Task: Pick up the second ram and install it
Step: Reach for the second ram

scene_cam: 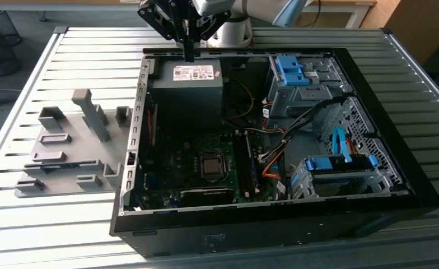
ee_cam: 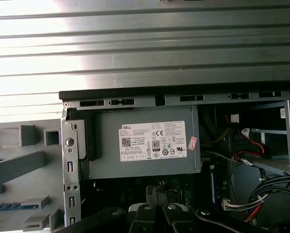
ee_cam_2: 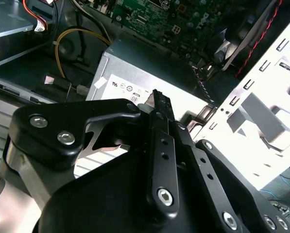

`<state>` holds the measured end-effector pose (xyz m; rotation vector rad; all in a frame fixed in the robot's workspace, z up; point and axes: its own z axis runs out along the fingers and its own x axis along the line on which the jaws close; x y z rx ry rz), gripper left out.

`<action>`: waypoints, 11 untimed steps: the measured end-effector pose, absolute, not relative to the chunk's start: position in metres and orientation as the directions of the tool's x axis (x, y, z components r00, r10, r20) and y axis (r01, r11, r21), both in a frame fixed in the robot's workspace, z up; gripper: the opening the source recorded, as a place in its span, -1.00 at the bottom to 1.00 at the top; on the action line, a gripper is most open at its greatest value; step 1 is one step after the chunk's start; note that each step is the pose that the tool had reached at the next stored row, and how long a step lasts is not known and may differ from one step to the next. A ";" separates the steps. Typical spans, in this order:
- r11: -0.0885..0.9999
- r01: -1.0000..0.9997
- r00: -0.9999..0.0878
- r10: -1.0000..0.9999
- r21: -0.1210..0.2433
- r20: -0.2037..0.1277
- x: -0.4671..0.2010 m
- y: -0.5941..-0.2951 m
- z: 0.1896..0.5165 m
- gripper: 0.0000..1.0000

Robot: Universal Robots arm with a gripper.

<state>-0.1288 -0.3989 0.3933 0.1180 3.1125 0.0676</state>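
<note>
Pincer (scene_cam: 188,56) is shut and empty right above the power supply (scene_cam: 186,92), second ram (ee_cam: 1,207) sits well off to its side in the grey holder (scene_cam: 55,151), so I'd say pickup's unstarted and needs jaws opened.

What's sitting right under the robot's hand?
Below the hand, a grey power supply box with a pale label, inside the open computer case. Anything beneath that box is covered.

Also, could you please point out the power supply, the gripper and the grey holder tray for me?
power supply (scene_cam: 186,101), exterior view, on its dark face below the label.
gripper (scene_cam: 188,58), exterior view, midway between its fingertips.
grey holder tray (scene_cam: 59,182), exterior view, on a bare flat patch of its base.
</note>
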 end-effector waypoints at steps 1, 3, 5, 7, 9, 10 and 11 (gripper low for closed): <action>0.996 0.075 -0.997 0.076 0.044 -0.024 -0.129 -0.399 0.393 -0.80; 0.996 0.075 -0.997 0.076 0.044 -0.024 -0.130 -0.399 0.393 -0.80; 0.996 0.075 -0.997 0.076 0.044 -0.024 -0.131 -0.399 0.393 -0.80; 0.996 0.075 -0.997 0.076 0.044 -0.024 -0.132 -0.399 0.393 -0.80; 0.996 0.075 -0.997 0.076 0.044 -0.024 -0.133 -0.399 0.393 -0.80; 0.996 0.075 -0.997 0.076 0.044 -0.024 -0.133 -0.399 0.393 -0.80; 0.996 0.075 -0.997 0.076 0.044 -0.024 -0.134 -0.399 0.393 -0.80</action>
